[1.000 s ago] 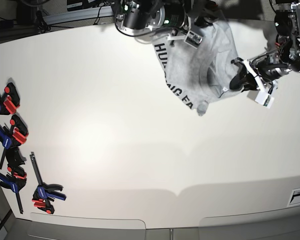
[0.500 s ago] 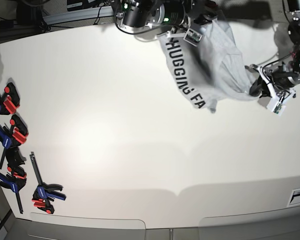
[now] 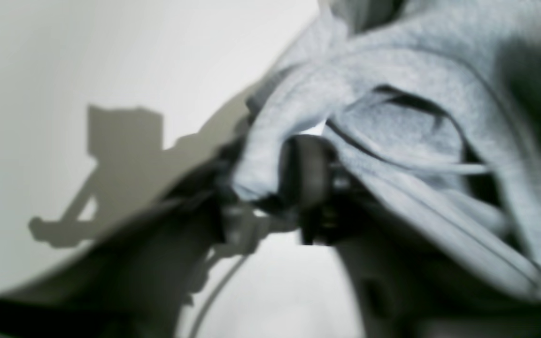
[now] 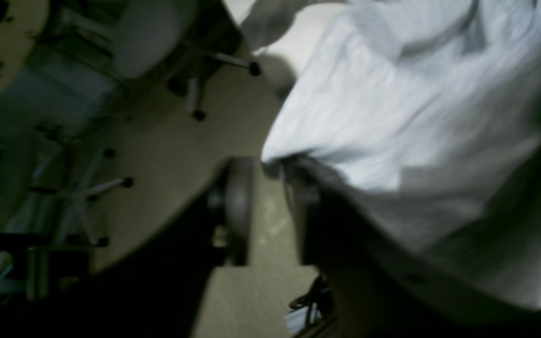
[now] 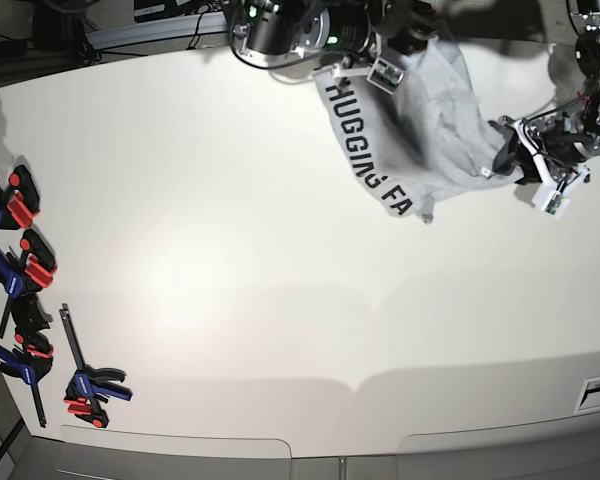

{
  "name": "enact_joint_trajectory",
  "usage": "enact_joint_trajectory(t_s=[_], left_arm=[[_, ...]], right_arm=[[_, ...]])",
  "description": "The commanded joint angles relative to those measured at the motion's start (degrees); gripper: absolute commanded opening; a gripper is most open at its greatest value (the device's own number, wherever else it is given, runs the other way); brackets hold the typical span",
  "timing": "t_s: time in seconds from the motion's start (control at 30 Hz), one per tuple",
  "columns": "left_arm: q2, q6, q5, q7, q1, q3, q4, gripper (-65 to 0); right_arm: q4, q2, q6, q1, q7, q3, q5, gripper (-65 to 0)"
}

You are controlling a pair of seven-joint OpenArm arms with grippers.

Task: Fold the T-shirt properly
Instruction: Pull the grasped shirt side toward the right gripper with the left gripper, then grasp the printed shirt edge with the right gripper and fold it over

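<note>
Here the T-shirt [image 5: 420, 120] hangs bunched at the far right of the tabletop [image 5: 280, 300]. Left tool [image 3: 270, 188] has cloth between parted jaws, right tool [image 4: 270, 188] gapes at the hem. Best regrip both corners, spread flat.

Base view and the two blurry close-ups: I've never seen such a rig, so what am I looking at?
Two robot arms work at a white table. The wide picture looks down from overhead; the blurry ones come from a camera on each wrist. A grey T-shirt with black lettering stretches between the right gripper, whose jaws stand apart with cloth resting on one, and the left gripper, too blurred to judge. Red-and-blue clamps lie at the table's edge.
</note>
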Motion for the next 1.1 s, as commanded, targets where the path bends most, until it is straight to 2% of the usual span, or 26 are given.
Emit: enact_joint_trajectory(t_s=[0.0,0.13,0.3,0.4,0.43,0.47,0.53,0.57,0.67,0.77,0.83,0.93,1.0,1.07], left_arm=[[-1.01,0.04,-0.66,-1.36,-0.5,-0.42,0.94,-38.3],[-1.44,0.33,2.03,-2.69,-0.52,-0.42,0.94,-37.9],[-4.42,1.84,2.23,-4.52,-0.57,-0.42,1.01,-38.5],[-5.38,1.81,2.23,-4.48,-0.7,-0.44,1.01,-39.2],[-5.44,1.79,1.99,-4.59,-0.68,-0.44,1.01,-41.8],[-5.42,1.75,1.42,-4.57,-0.68,-0.44,1.05,-47.4],[-5.2,1.7,-1.01,-4.13,-0.66,-0.42,1.33,-65.0],[-4.9,1.31,-2.6,-3.87,-0.63,-0.42,1.7,-65.0],[-3.89,-3.65,-10.19,-1.55,-0.46,-0.42,4.0,-65.0],[-1.6,-6.45,-17.97,3.5,-0.28,-0.42,7.15,-65.0],[0.04,-7.01,-21.24,4.83,0.87,-0.39,8.04,-65.0],[2.62,-7.01,-21.57,4.9,3.76,-0.35,8.07,-65.0],[3.87,-7.01,-21.62,4.92,5.97,-0.35,8.07,-65.0],[4.28,-7.01,-22.25,5.31,7.87,-0.35,8.07,-65.0]], right_arm=[[1.01,-0.44,0.93,0.2,2.27,-0.07,1.33,-45.9],[1.2,-0.46,0.93,0.85,3.37,-0.07,1.55,-45.7],[3.21,-0.46,0.93,3.39,4.07,-0.07,1.51,-45.7],[4.42,-0.46,0.93,7.02,7.39,-0.07,0.61,-45.8],[4.39,-0.46,0.93,8.5,9.38,-0.07,-0.74,-46.2],[4.39,-0.46,0.93,9.92,11.1,-0.07,-2.78,-47.5],[4.33,-0.46,0.93,12.7,13.97,-0.07,-8.24,-56.9],[4.17,-0.46,0.93,14.03,15.23,-0.07,-11.21,-64.7],[1.7,-0.61,0.02,17.77,17.73,0.37,-16.98,-65.0],[-4.76,-1.75,-0.11,21.33,17.51,2.25,-16.04,-65.0],[-11.15,-3.15,-0.02,23.96,15.85,4.09,-14.25,-65.0],[-19.65,-3.42,0.93,28.06,12.41,7.17,-7.21,-65.0],[-21.92,-3.42,0.93,29.75,11.91,9.11,-2.73,-65.0],[-22.03,-3.42,0.93,31.15,11.91,10.8,-0.72,-65.0]])
